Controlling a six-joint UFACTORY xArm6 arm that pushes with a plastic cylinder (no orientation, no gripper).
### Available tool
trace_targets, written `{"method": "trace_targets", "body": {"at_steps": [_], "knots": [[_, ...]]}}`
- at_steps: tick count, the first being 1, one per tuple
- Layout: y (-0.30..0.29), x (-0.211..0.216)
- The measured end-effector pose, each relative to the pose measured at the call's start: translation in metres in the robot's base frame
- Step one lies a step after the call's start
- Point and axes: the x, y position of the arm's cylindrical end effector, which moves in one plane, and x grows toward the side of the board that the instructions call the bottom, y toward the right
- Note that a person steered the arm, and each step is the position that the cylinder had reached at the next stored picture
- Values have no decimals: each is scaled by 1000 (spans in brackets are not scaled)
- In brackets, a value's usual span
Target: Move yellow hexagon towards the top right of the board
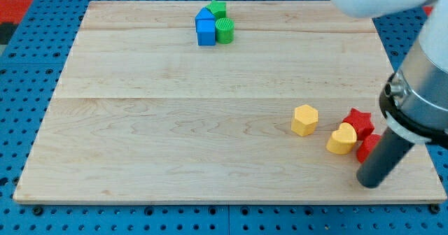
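Camera view, single frame.

Claw: the arm ends in a straight dark rod, so I cannot tell any wide, narrow or holding state. My tip (pixel 369 184) rests on the table (pixel 175 137) near its bottom right corner.

Yellow hexagon (pixel 304 119): lies up and to the view's left of my tip, well apart from it, flat on the table, touching no other block. Between it and my tip sits the yellow heart (pixel 341 139).

Yellow heart: just up-left of my tip, near but not touching it as far as I can see. It touches the red star (pixel 358 123), which lies directly above my tip in the view.

Red block (pixel 366 148): just beside the rod, partly hidden by it; shape not readable. It is pressed against the heart and the star.

Far cluster, well up and to the view's left of my tip, near the table's top edge: blue block (pixel 206 29), green cylinder (pixel 225 31) touching its right side, and a second green block (pixel 218 9) behind them, shape unclear.
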Motion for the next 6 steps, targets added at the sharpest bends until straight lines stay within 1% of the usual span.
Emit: {"method": "trace_targets", "body": {"at_steps": [1, 2, 3, 4, 5, 6], "knots": [[17, 8], [62, -11], [10, -28], [10, -48], [-7, -49], [-37, -54]]}}
